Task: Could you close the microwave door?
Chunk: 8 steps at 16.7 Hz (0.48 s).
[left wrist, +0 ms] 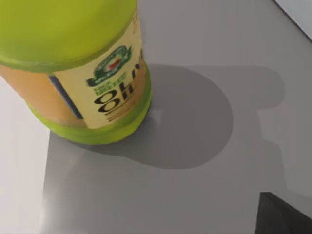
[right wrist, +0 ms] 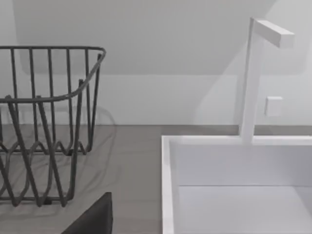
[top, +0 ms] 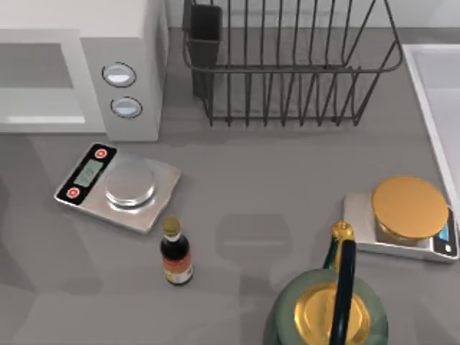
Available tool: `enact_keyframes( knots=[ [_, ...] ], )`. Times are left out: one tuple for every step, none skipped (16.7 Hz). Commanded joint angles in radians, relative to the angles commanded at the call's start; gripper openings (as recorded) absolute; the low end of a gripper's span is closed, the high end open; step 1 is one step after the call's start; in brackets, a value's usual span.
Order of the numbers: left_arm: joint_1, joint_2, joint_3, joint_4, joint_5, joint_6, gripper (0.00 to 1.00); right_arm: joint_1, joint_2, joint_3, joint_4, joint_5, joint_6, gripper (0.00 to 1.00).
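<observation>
The microwave (top: 79, 65) sat at the table's back left, knobs facing forward. Its front opening (top: 36, 79) was uncovered, so the task was not yet done. I judged the door hung swung out past the top view's left edge. Your left wrist camera looked down on a green oil bottle (left wrist: 83, 68) standing on the grey table, with a pale flat surface (left wrist: 19, 161) just beside it. I could not tell whether that surface was the door. A dark corner (left wrist: 285, 217) was probably part of your left gripper, which put that arm low and off to the left, likely the nearer one to the door. Your right wrist camera faced the rack (right wrist: 48, 122) and the sink (right wrist: 168, 185), well away from the microwave. That arm looked parked on the right, and a dark wedge (right wrist: 95, 219) was probably part of its gripper. I could not tell whether either gripper was open or closed, or whether either held anything. How the door lay relative to either gripper could not be made out. The scale (top: 118, 187) and the small sauce bottle (top: 175, 255) stood in front of the microwave, close to where a closing door would sweep.
</observation>
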Motion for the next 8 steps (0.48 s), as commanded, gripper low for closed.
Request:
enact_keyframes(
  knots=[
    [0.0, 0.0, 0.0, 0.0, 0.0, 0.0, 0.0, 0.0, 0.0, 0.0, 0.0, 0.0, 0.0, 1.0],
    [0.0, 0.0, 0.0, 0.0, 0.0, 0.0, 0.0, 0.0, 0.0, 0.0, 0.0, 0.0, 0.0, 1.0],
    [0.006, 0.004, 0.0, -0.003, 0.004, 0.001, 0.0, 0.0, 0.0, 0.0, 0.0, 0.0, 0.0, 1.0],
    [0.003, 0.001, -0.003, -0.002, 0.002, -0.002, 0.0, 0.0, 0.0, 0.0, 0.0, 0.0, 0.0, 1.0],
    [-0.009, -0.012, -0.015, 0.004, -0.006, -0.014, 0.0, 0.0, 0.0, 0.0, 0.0, 0.0, 0.0, 1.0],
    [-0.032, -0.035, -0.036, 0.013, -0.021, -0.036, 0.0, 0.0, 0.0, 0.0, 0.0, 0.0, 0.0, 1.0],
    [-0.063, -0.068, -0.065, 0.023, -0.039, -0.067, 0.0, 0.0, 0.0, 0.0, 0.0, 0.0, 0.0, 1.0],
    [-0.104, -0.109, -0.1, 0.036, -0.06, -0.103, 0.0, 0.0, 0.0, 0.0, 0.0, 0.0, 0.0, 1.0]
  ],
)
